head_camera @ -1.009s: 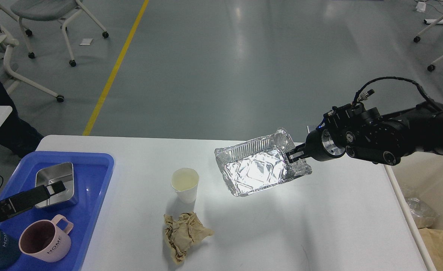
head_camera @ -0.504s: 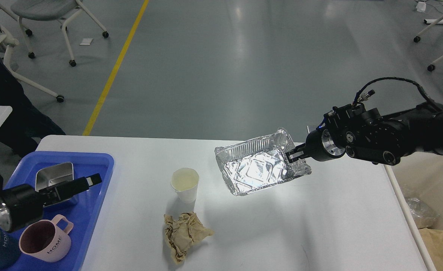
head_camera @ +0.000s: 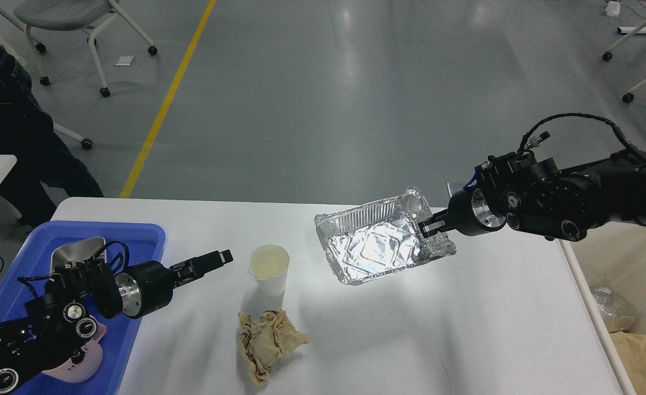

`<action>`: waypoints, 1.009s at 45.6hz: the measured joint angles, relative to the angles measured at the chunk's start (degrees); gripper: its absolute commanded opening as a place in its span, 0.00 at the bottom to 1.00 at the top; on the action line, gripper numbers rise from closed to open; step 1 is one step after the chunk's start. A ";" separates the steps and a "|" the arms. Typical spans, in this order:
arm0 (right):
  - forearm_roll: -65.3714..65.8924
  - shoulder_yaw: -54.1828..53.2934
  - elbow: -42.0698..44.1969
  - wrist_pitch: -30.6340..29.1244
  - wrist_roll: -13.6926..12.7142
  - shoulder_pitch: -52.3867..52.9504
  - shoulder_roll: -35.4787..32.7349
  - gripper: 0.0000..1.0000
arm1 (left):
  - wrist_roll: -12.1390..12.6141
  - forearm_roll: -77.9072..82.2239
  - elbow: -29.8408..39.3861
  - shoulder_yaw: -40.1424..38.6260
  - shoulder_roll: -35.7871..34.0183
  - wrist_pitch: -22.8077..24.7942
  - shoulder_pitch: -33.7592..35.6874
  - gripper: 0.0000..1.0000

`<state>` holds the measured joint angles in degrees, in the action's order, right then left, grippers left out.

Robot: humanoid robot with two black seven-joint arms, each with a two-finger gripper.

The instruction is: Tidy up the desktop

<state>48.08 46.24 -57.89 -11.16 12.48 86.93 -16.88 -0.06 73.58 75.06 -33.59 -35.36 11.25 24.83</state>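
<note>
Nearest in the scene, a crumpled brown paper wad (head_camera: 269, 341) lies loose on the tabletop (head_camera: 465, 329), and it could be brushed off the near edge if an arm were swept low over it. Just beyond it a white paper cup (head_camera: 269, 269) stands upright with a pale liquid seemingly inside; the left tool (head_camera: 219, 257) is pointed at it from the left, close beside but apart from it, and whether its fingers are parted cannot be told from this end-on view. A spill is judged the main risk here: the light cup could be tipped by a sideways nudge or crushed by too firm a squeeze. Farther right, a crinkled foil tray (head_camera: 380, 244) is gripped at its right rim by the right tool (head_camera: 430, 226), which is clenched on the thin wall; the tray is held tilted above the tabletop, and the soft rim could be torn or slipped from by a quick swing toward the bin (head_camera: 627, 307) on the right. At the left edge a blue tray (head_camera: 141, 241) holds a steel container (head_camera: 78, 253) and a pink mug (head_camera: 84, 362), partly hidden by the left arm. The tabletop itself is seen as a wide, matte white slab with rounded corners, filling the near half of the view, with grey floor beyond.
</note>
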 measured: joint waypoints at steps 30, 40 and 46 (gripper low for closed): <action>0.00 -0.19 -0.49 0.84 0.14 -0.04 -0.97 0.00 | -0.57 -0.27 -15.21 1.76 14.36 -0.05 4.67 0.57; 0.00 -0.19 -0.52 0.94 0.15 -0.10 -1.56 0.00 | -1.54 -0.20 -16.19 5.78 15.73 -0.04 6.05 0.10; -0.16 -0.19 -0.46 0.96 0.12 -0.10 -1.57 0.00 | -3.17 -0.11 -16.67 9.78 15.33 -0.06 6.99 0.02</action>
<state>47.92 46.05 -58.35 -10.19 12.60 86.84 -18.45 -3.23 73.47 58.39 -23.81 -20.03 11.20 31.82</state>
